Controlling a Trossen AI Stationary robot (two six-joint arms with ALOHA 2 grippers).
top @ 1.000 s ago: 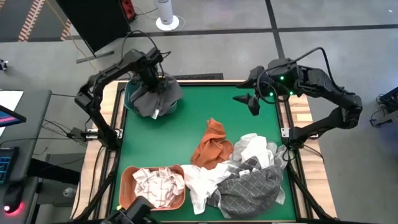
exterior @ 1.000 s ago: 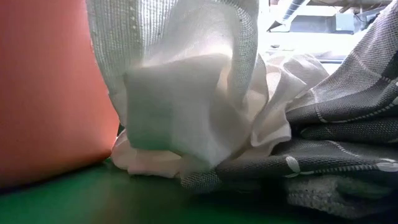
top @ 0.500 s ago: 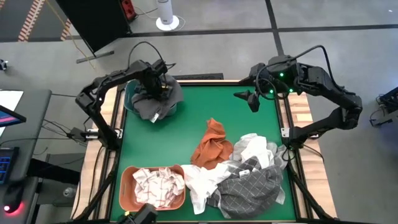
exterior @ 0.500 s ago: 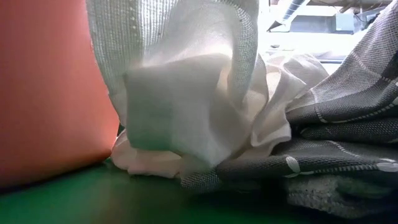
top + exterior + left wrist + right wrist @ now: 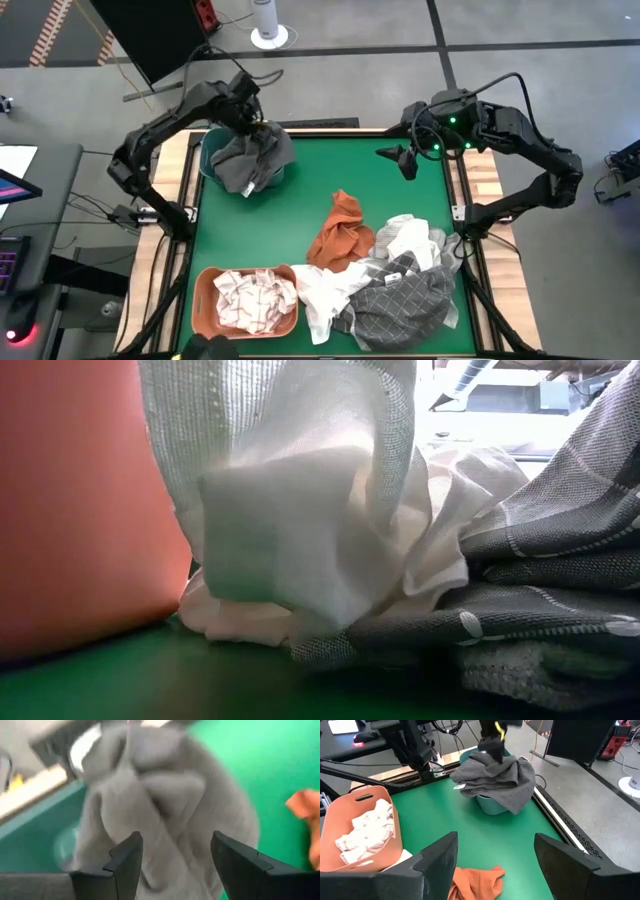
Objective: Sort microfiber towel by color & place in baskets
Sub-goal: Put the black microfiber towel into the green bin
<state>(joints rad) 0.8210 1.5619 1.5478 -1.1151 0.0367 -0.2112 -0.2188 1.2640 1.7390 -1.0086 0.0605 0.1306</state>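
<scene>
A dark grey towel [image 5: 252, 160] lies heaped in the teal basket [image 5: 207, 165] at the table's far left, one flap hanging over the basket's rim [image 5: 517, 795]. My left gripper [image 5: 250, 108] hovers open just above it, with the towel [image 5: 165, 805] below and ahead of its spread fingers. My right gripper [image 5: 405, 162] stands open over the far right of the table with nothing between its fingers. The salmon basket [image 5: 205, 300] at the near left holds pale checked towels [image 5: 255, 297].
A pile lies at the near right: a rust orange towel [image 5: 340, 235], white towels [image 5: 405, 240] and a grey grid-lined towel [image 5: 400, 300]. In the low view the salmon basket's wall [image 5: 70, 510], a white towel [image 5: 300, 510] and the grid-lined towel [image 5: 560, 560] fill the picture.
My left gripper has opened and let go of the dark grey towel, then drawn back up and toward the table's far edge. The towel has settled into the teal basket, draped over its rim.
</scene>
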